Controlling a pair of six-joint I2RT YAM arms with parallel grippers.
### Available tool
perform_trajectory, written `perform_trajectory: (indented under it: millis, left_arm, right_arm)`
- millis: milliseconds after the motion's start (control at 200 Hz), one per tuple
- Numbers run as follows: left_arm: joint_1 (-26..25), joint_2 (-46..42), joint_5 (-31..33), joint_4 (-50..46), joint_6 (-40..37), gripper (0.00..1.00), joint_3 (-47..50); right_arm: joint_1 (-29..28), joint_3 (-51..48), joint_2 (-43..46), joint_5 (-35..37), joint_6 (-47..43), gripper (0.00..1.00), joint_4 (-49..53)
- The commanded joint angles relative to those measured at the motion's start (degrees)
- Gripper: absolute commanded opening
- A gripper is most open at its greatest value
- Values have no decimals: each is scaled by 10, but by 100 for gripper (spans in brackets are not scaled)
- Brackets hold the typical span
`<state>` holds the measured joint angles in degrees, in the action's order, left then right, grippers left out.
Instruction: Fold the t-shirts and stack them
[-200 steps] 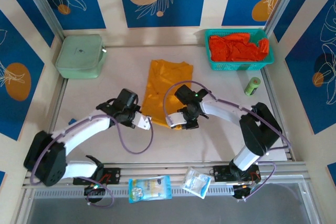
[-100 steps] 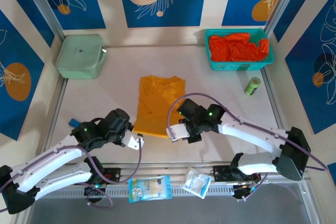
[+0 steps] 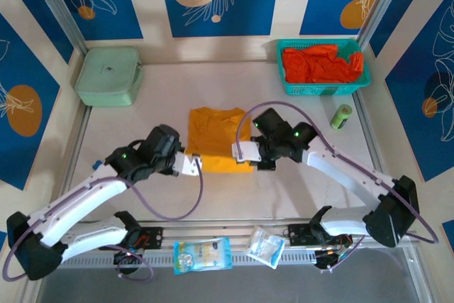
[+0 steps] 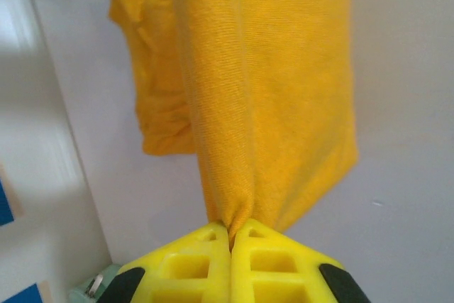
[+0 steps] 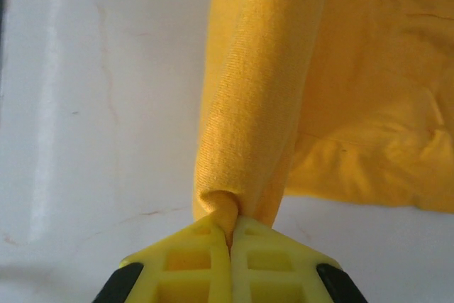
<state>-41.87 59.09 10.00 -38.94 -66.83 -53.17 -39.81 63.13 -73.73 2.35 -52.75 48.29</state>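
Pale green lidded box (image 3: 108, 76) stands at the far left of the table (image 3: 135, 129), well apart from the work. The left gripper (image 3: 189, 164) is clenched on the near left corner of the mustard-yellow t-shirt (image 3: 216, 129); the left wrist view shows the jaws pressed together with a gathered fold of yellow cloth rising out of them. The shirt lies at mid-table between the two arms. A second ago it lay longer, reaching further toward the far wall. Half a second ago it had been drawn toward the near edge, and it now presents a shorter, squarer outline, both grippers having travelled away from the near edge with the hem in hand. Judgement: the near hem is being carried over the body of the shirt, a crosswise fold in progress and not yet laid down (the cloth is raised in both wrist views). The right gripper (image 3: 242, 152) is likewise closed on the near right corner, cloth pinched between its jaws in the right wrist view. The red-orange t-shirts (image 3: 323, 62) sit heaped in the teal basket (image 3: 323, 92) at far right, unfolded, so most of the task remains. A green can (image 3: 342, 116) stands just in front of the basket.
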Motion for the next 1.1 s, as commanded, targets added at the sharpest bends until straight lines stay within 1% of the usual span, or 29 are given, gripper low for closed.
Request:
perform_trajectory:
  millis: [0,140,260,550,715,861,1096]
  left_arm:
    - [41,49,-51,44,-24,0,-59]
    - [79,118,-75,52,-43,0,-106]
    - [111,164,-97,87,-43,0,-125]
    - [173,287,-112,145,-51,0,-163]
    - [189,350,-117,208,-57,0,-170]
    - [198,393,-140,266,-58,0,-171]
    - [202,458,-127,300,-56,0,-192]
  right_arm:
    - [40,47,-37,-54,-44,0,7]
    - [92,102,-104,-87,-64,0,0]
    - [125,152,-168,-101,-69,0,-13]
    - [165,287,-331,-82,-39,0,-32]
    - [179,326,-398,-58,-8,0,-58]
    - [185,329,-433,-33,12,0,-98]
    - [194,334,-483,-32,38,0,-142]
